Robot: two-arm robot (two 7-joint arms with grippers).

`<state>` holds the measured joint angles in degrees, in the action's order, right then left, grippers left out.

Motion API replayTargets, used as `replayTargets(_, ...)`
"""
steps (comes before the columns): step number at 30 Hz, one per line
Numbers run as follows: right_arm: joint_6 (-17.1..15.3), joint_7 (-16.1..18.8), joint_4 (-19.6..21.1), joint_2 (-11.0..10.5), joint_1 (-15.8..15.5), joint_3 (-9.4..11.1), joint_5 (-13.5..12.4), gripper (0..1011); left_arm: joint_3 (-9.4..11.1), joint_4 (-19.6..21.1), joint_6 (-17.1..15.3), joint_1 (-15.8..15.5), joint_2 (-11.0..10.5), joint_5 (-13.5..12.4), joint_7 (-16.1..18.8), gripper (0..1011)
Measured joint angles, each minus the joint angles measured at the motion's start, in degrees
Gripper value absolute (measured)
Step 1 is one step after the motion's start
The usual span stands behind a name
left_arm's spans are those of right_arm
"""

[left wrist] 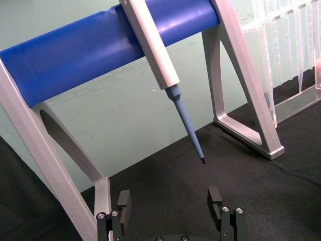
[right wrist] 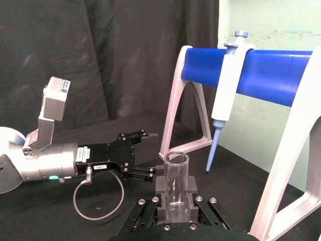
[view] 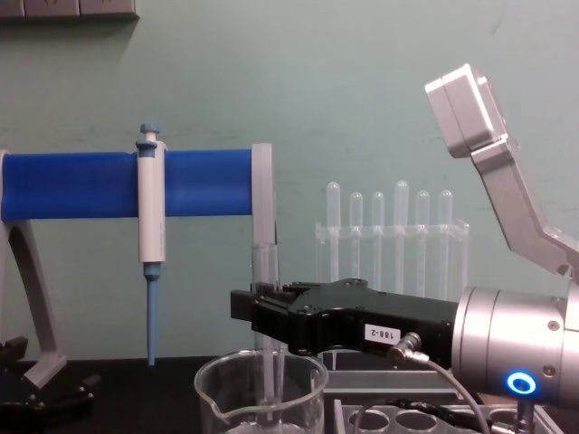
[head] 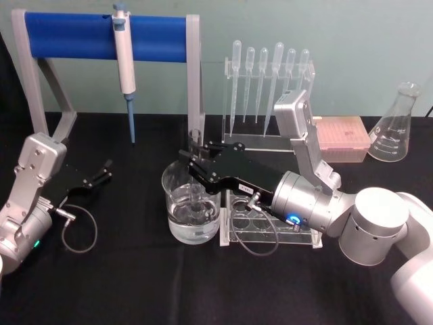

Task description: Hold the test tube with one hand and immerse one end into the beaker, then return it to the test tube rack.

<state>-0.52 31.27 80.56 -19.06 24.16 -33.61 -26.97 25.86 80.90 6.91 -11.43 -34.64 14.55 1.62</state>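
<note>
Nearest on the black table: the beaker, partly filled with clear liquid, set just left of the clear test tube rack. Above the beaker, reaching in from the right, the right gripper — clamped firmly around the test tube near mid-height. Tube upright, rim at the top, lower end down inside the beaker; how far into the liquid, impossible to tell. Off to the left, well apart from the glassware, the left gripper, low by the table, fingers spread wide and holding nothing. Farther back, a white-and-blue pipettor hanging from a blue-barred stand. Beyond that — plastic pipettes upright in their own clear holder, a pink tip box and a conical flask near the green wall.
</note>
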Motion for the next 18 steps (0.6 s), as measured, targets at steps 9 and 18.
replayTargets(9, 0.00, 0.00, 0.00, 0.00, 0.00, 0.00, 0.01, 224, 0.00, 0.00, 0.00, 0.00, 0.00, 0.00, 0.00, 1000)
replayTargets(18, 0.00, 0.00, 0.00, 0.00, 0.00, 0.00, 0.00, 224, -0.01, 0.00, 0.00, 0.00, 0.00, 0.00, 0.00, 1000)
